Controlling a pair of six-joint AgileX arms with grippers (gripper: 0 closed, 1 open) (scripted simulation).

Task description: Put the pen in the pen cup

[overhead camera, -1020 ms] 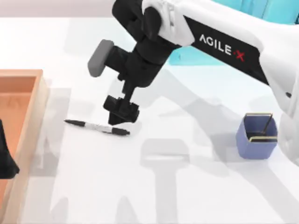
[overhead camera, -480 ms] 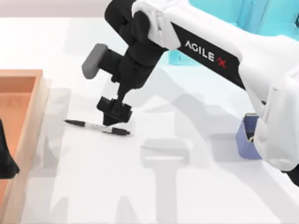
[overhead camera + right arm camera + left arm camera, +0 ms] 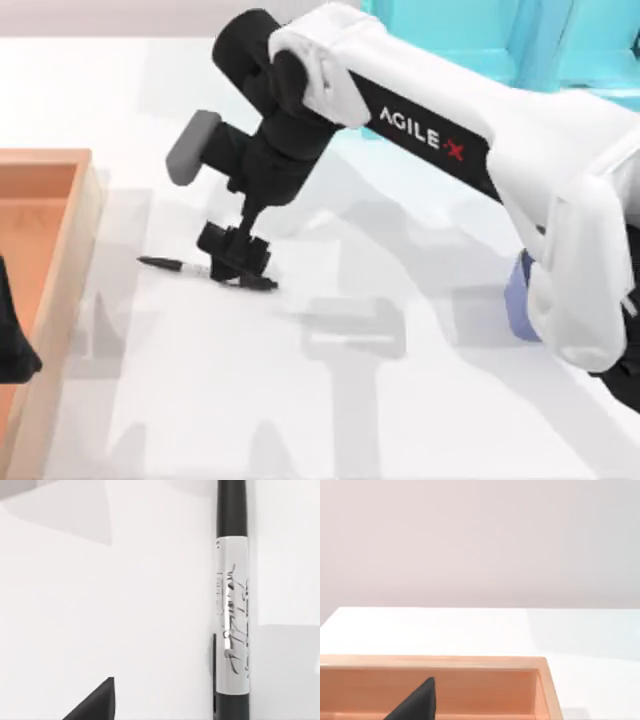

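One pen [image 3: 175, 266]; one pen cup [image 3: 516, 300]; one wooden tray [image 3: 62, 262]; one turquoise shelf [image 3: 500, 40]; two arms.

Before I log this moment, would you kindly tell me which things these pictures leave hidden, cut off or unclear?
- Pen cup: top view, mostly covered by the right arm; its inside is hidden.
- Pen: top view, its middle is hidden under the right gripper; right wrist view, both ends are cut off by the edges.
- Right gripper: whether its jaws are open or touching the pen cannot be told.
- Left gripper: cut off by the top view's left edge, over the wooden tray.
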